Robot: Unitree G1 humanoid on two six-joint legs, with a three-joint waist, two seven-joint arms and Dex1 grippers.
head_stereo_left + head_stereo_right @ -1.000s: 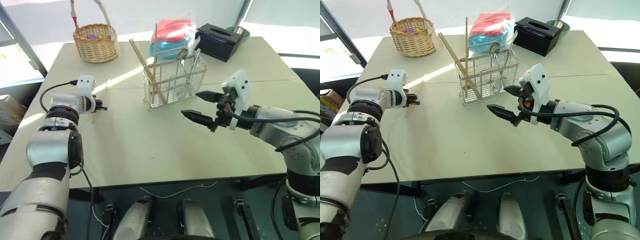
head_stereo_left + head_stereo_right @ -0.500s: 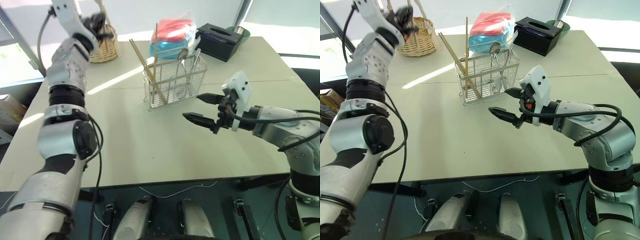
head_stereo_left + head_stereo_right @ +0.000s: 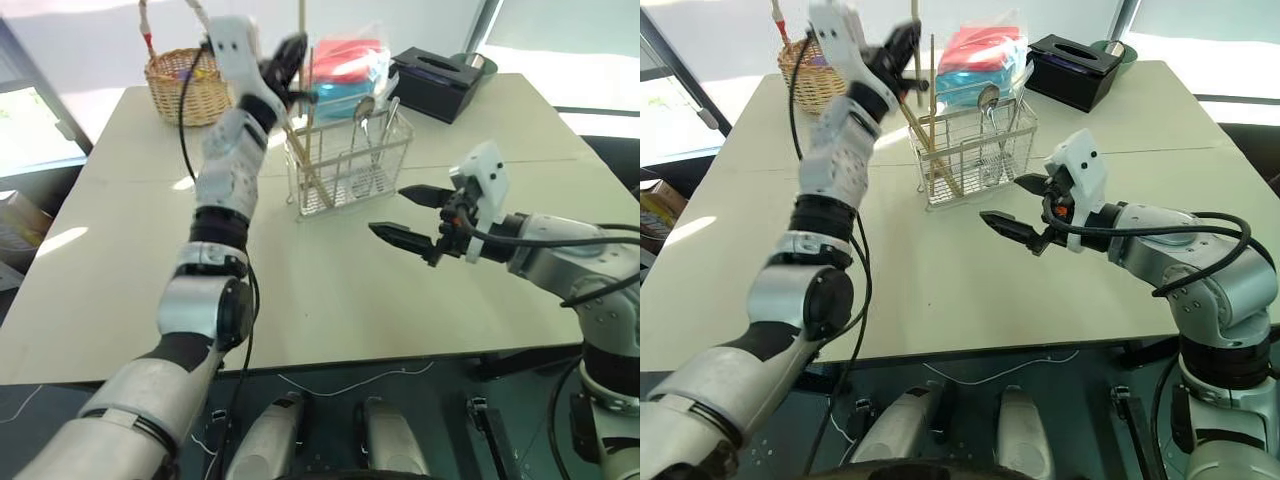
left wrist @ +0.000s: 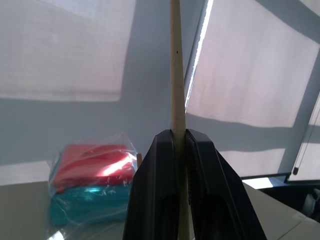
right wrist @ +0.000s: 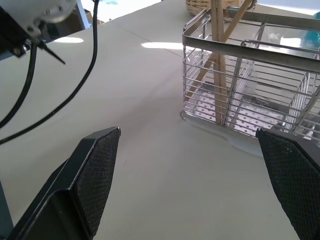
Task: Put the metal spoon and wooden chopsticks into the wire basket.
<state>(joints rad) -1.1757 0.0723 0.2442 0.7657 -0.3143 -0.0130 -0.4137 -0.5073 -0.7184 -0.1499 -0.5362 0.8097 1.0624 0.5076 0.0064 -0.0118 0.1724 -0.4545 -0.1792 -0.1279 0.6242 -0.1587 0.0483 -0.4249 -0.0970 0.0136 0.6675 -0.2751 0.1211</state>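
Note:
The wire basket (image 3: 352, 165) stands mid-table. In it are the metal spoon (image 3: 366, 108), bowl up, and three wooden chopsticks (image 3: 925, 140) leaning at its left end. My left gripper (image 3: 290, 55) is raised above the basket's left end. It is shut on another wooden chopstick (image 4: 176, 65), which stands upright between its fingers. My right gripper (image 3: 386, 208) hovers open and empty just in front of the basket's right end, pointing left. In the right wrist view the wire basket (image 5: 240, 75) lies ahead between the wide-spread fingers (image 5: 95, 175).
A round wicker basket (image 3: 185, 85) sits at the table's far left. Behind the wire basket lie a red and blue pack in plastic (image 3: 345, 65) and a black tissue box (image 3: 440, 80). The near half of the table (image 3: 300, 300) is bare.
My left arm lifted a chopstick from the left of the table and swung it up and right to above the wire basket. The right gripper stayed where it was.

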